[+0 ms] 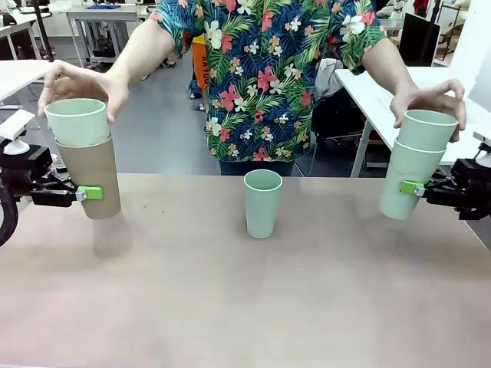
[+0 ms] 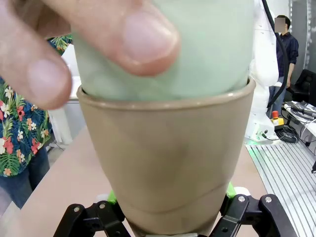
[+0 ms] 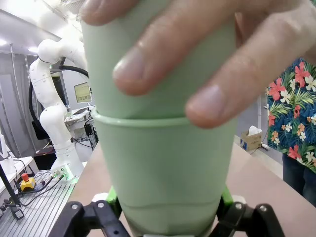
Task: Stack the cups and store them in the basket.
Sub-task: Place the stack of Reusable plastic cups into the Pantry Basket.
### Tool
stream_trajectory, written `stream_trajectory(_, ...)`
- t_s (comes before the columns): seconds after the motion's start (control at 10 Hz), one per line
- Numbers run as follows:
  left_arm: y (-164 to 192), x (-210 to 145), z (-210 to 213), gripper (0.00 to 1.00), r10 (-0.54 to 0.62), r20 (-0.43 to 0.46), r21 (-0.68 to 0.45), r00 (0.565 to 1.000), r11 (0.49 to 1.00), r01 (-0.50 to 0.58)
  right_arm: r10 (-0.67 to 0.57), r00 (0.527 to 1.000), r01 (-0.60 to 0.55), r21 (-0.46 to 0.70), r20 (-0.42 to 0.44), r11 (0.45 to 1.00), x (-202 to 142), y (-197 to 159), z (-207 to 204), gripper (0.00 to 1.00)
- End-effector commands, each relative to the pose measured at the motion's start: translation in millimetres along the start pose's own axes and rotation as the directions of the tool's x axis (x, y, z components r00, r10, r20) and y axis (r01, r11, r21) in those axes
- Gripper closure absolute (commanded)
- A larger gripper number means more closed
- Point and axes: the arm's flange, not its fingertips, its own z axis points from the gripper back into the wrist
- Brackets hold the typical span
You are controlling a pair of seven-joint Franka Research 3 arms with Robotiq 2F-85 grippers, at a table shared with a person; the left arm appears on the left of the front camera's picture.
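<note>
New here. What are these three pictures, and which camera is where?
A two-armed robot faces a person across a table. The wide picture comes from a fixed camera between the arms; each close-up from a wrist camera looking along that gripper's fingers. The left gripper grips a tan cup, the right gripper a mint cup. One hand holds a nested cup in the tan one; the other hand, a top cup in the mint one. A lone mint cup stands upright mid-table.
</note>
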Motion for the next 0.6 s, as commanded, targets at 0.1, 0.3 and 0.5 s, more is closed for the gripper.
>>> stream_trajectory(0.1,-1.8,1.8,-0.6,0.17,-0.01,0.004,0.001,1.0,1.0,0.01,0.007,1.0,-0.007,0.001,0.001,1.0,4.0,0.7,-1.2,0.14)
stream_trajectory(0.3,-1.8,1.8,-0.6,0.17,-0.01,0.004,0.001,1.0,1.0,0.01,0.007,1.0,-0.007,0.001,0.001,1.0,4.0,0.7,-1.2,0.14)
stream_trajectory(0.5,-1.8,1.8,-0.6,0.17,-0.01,0.004,0.001,1.0,1.0,0.01,0.007,1.0,-0.007,0.001,0.001,1.0,4.0,0.7,-1.2,0.14)
